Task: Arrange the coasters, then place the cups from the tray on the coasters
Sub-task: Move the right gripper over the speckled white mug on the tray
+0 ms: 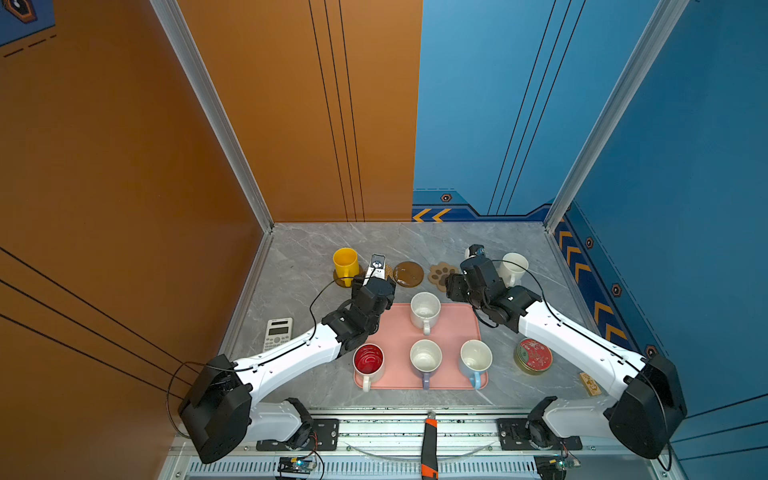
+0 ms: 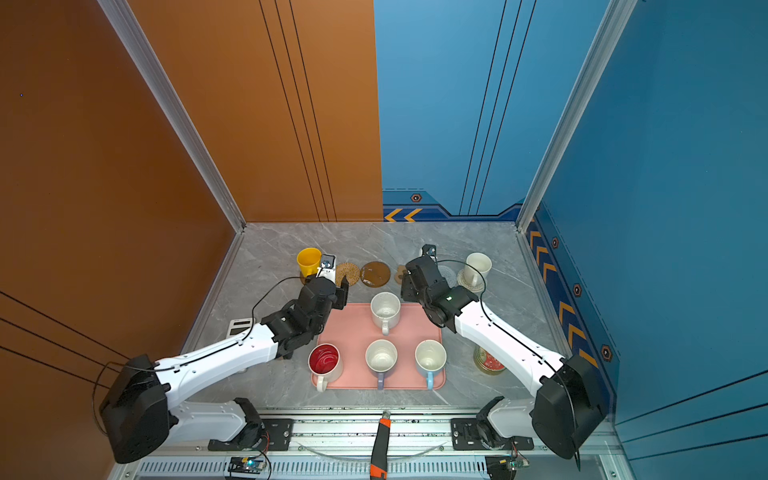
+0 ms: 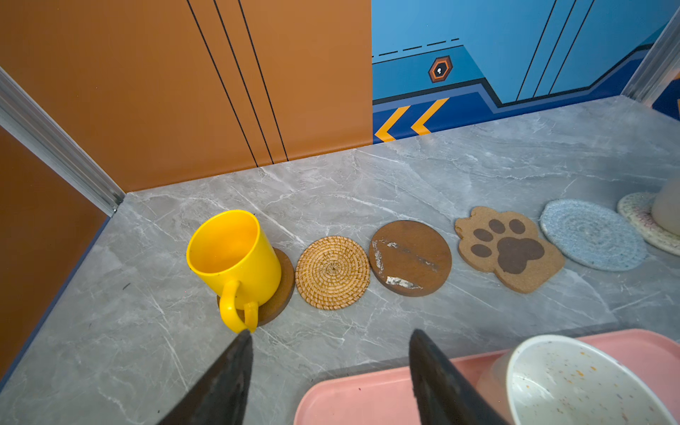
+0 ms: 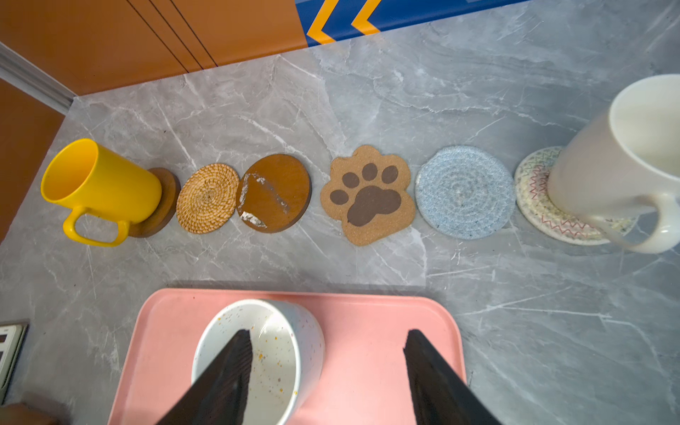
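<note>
we found the left tool [image 3: 331, 335] and right tool [image 4: 328, 333] spread and empty. the yellow mug [image 3: 235, 254] and cream mug [image 4: 607, 162] stood on the end coasters [image 4: 465, 191], apparently one per arm's side. four mugs [image 1: 425, 309] sat on the tray [image 1: 395, 328].

Bright, even overhead light; both top views sharp. Soft shadow on grey marble tabletop [image 4: 257, 265] just ahead of right gripper [image 4: 328, 331] jaws, along pink rectangular tray [image 4: 368, 323] rim. Glare rings inside red-lined white mug [image 1: 368, 359]. Wrist views: jaws soft-focus close up, edges barrel-distorted, so yellow plastic mug [image 4: 110, 184] looks tilted.
</note>
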Available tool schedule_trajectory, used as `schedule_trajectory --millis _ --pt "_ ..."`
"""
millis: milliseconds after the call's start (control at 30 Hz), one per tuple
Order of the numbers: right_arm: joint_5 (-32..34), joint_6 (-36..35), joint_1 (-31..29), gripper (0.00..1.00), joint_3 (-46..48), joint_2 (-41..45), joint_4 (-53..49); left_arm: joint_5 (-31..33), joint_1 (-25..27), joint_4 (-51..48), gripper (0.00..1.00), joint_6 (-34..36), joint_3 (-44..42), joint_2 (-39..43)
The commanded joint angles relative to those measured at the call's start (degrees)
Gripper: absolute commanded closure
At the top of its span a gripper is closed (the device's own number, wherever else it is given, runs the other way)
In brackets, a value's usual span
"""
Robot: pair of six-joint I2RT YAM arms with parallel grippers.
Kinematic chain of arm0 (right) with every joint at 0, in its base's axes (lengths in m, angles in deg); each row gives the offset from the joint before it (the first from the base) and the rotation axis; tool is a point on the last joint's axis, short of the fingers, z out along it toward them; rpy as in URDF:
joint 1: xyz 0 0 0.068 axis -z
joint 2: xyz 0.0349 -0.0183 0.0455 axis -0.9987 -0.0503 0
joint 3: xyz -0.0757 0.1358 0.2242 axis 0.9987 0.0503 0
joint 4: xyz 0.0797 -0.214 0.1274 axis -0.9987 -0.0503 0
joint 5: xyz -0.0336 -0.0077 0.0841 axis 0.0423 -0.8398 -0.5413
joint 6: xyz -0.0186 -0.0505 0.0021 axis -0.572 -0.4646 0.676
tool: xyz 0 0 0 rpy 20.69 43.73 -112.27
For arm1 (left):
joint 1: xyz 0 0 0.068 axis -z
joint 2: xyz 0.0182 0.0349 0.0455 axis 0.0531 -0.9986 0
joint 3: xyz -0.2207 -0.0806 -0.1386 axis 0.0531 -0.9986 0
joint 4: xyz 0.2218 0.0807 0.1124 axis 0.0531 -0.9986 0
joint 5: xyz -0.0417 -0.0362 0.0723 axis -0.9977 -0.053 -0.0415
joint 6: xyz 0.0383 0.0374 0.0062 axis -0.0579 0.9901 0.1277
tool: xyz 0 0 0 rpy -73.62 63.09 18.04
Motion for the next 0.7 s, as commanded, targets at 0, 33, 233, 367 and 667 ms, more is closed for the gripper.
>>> schedule_trajectory --millis 0,33,233,367,667 --pt "0.53 -0.23 -1.50 0.35 -2.73 1.72 -5.42 0.09 -0.02 2.99 0.26 0.99 -0.84 0.14" --pt "0.63 0.29 -2.12 0.35 -3.00 1.78 -6.10 0.03 -0.05 2.96 0.25 1.14 -0.90 0.19" --pt "2.37 1.32 -6.25 0.36 -5.39 1.14 -12.24 0.12 -1.13 3.44 0.19 1.36 -2.68 1.93" --pt "3.94 2.97 -8.62 0.36 -4.58 1.61 -13.80 -1.47 -2.48 4.25 0.15 0.84 -5.33 4.54" --pt "3.62 6.27 -12.84 0.34 -4.25 1.11 -15.68 -7.90 -6.45 7.02 0.07 -2.09 -10.21 9.45"
